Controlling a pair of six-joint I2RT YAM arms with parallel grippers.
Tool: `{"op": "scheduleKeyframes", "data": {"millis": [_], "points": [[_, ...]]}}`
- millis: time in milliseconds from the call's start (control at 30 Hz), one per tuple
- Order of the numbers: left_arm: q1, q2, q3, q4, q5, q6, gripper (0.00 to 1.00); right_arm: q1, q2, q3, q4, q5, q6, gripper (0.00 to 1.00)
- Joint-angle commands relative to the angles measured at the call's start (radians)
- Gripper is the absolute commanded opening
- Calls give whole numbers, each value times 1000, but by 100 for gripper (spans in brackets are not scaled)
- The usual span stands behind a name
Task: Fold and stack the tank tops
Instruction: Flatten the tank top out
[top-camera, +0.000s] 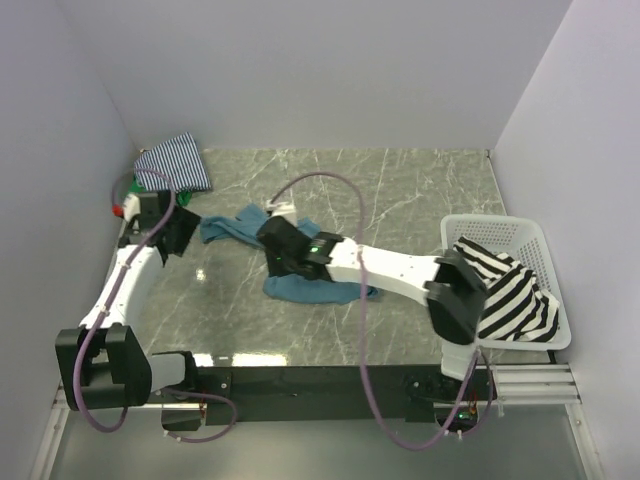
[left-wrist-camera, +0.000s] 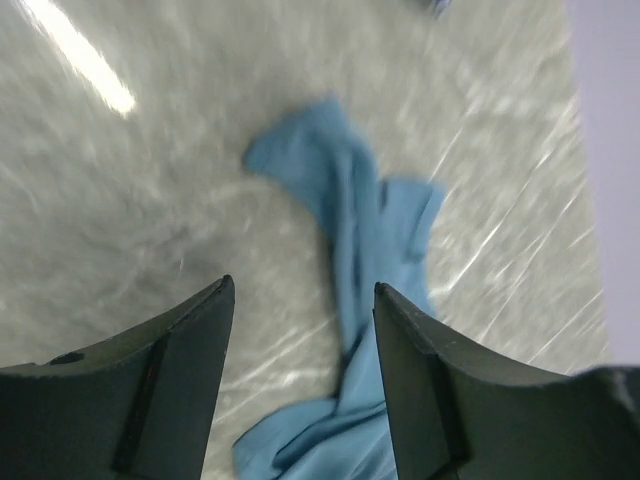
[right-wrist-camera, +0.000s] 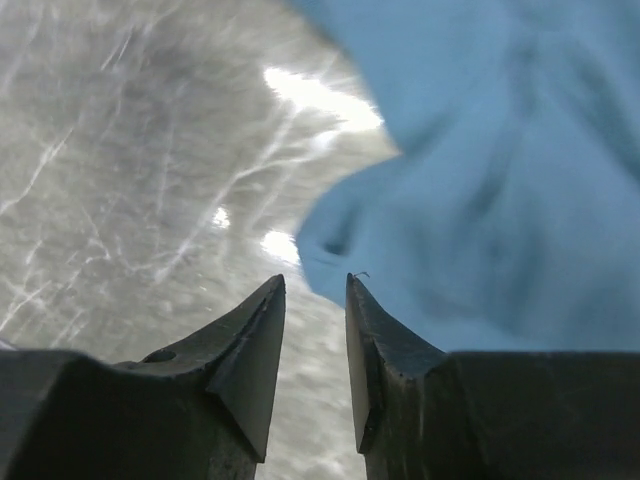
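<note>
Basically both grippers hang empty over the teal tank top (top-camera: 300, 290), which is not folded yet.
Left gripper (left-wrist-camera: 300, 370) is spread wide with nothing in it, above the top's left end. The right gripper (right-wrist-camera: 315, 330) has only a narrow gap between its tips and no cloth in it, just off a curved hem edge, probably lined up for a pinch. The teal top lies mid-table (top-camera: 400, 190), nearer the left edge, as a rumpled, twisted strip with a bunched lower end, plain matte blue. A thin navy-white striped top (top-camera: 175, 160) sits folded in the far left corner, likely the stack spot. The bold black-white striped top (top-camera: 515, 295) is heaped in the white basket (top-camera: 470, 222) by the right edge, apparently waiting.
</note>
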Motion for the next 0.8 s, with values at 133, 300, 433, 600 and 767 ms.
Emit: {"op": "scheduleKeyframes", "data": {"millis": [133, 300, 433, 600, 767], "points": [[193, -56, 126, -70, 70, 57, 63, 71, 260, 263, -121, 70, -30, 36], [249, -44, 120, -42, 128, 77, 62, 74, 332, 264, -95, 44, -49, 39], [258, -52, 89, -10, 188, 77, 61, 75, 392, 307, -138, 45, -41, 40], [260, -58, 62, 17, 234, 76, 60, 77, 410, 298, -138, 47, -35, 45], [258, -58, 45, 39, 265, 80, 59, 79, 427, 301, -161, 50, -32, 46]]}}
